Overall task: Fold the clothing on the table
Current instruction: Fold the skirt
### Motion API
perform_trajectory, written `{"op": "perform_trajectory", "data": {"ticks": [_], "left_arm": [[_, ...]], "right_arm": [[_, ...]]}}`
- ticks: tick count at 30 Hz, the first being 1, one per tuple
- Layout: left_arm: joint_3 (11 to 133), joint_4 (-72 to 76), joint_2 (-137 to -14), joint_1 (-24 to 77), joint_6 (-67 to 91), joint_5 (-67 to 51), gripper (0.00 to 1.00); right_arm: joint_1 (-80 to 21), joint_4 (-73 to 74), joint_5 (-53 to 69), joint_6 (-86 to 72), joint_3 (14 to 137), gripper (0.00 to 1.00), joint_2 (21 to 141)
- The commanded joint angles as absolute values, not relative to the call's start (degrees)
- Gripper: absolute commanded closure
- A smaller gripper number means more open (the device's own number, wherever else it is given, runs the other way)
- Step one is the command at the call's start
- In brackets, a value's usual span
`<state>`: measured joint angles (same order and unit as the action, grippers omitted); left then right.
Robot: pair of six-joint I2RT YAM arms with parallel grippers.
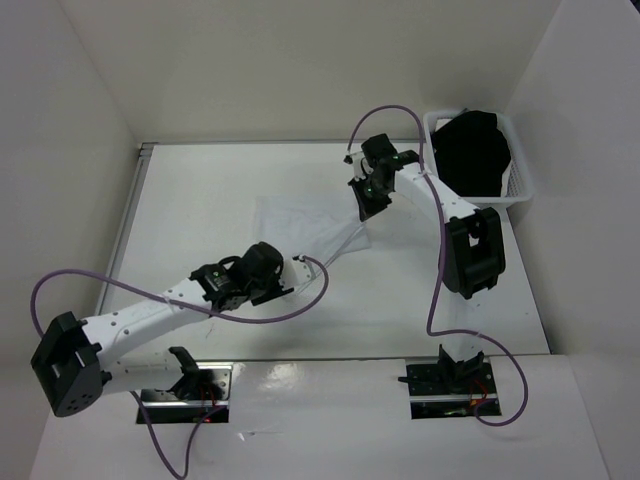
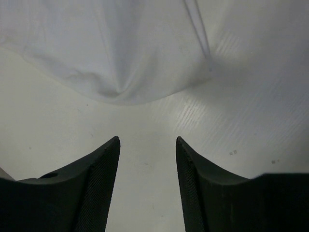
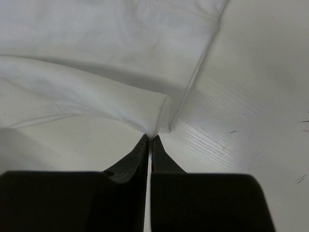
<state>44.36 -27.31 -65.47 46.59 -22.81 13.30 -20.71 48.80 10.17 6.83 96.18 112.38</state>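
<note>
Right gripper (image 3: 150, 141) pinches only a thin fold of clothing (image 3: 96, 43), could slip if tugged; left gripper (image 2: 147, 141) gapes empty, with it at 12 o'clock.

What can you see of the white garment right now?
The clothing is thin, plain white fabric, wrinkled, with a stitched hem showing in the right wrist view. It lies mostly flat near the middle of the table. One edge on its right side is raised into a soft fold and pinched in the shut right gripper. The left gripper is open just short of a rounded near edge, with bare tabletop between them, so it is not touching the fabric.
</note>
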Motion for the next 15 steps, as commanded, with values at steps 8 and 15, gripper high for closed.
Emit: {"op": "perform_trajectory", "data": {"ticks": [8,15], "left_arm": [[42.8,-20.7,-69.1,51.3,-24.5,12.5,0.17],[41.7,-17.3,-72.8,53.5,-25.7,10.9,0.13]], "right_arm": [[-20.3,46.6,10.5,5.9,98.3,1.00,113.8],[-20.3,47.1,11.0,5.4,98.8,1.00,114.3]]}}
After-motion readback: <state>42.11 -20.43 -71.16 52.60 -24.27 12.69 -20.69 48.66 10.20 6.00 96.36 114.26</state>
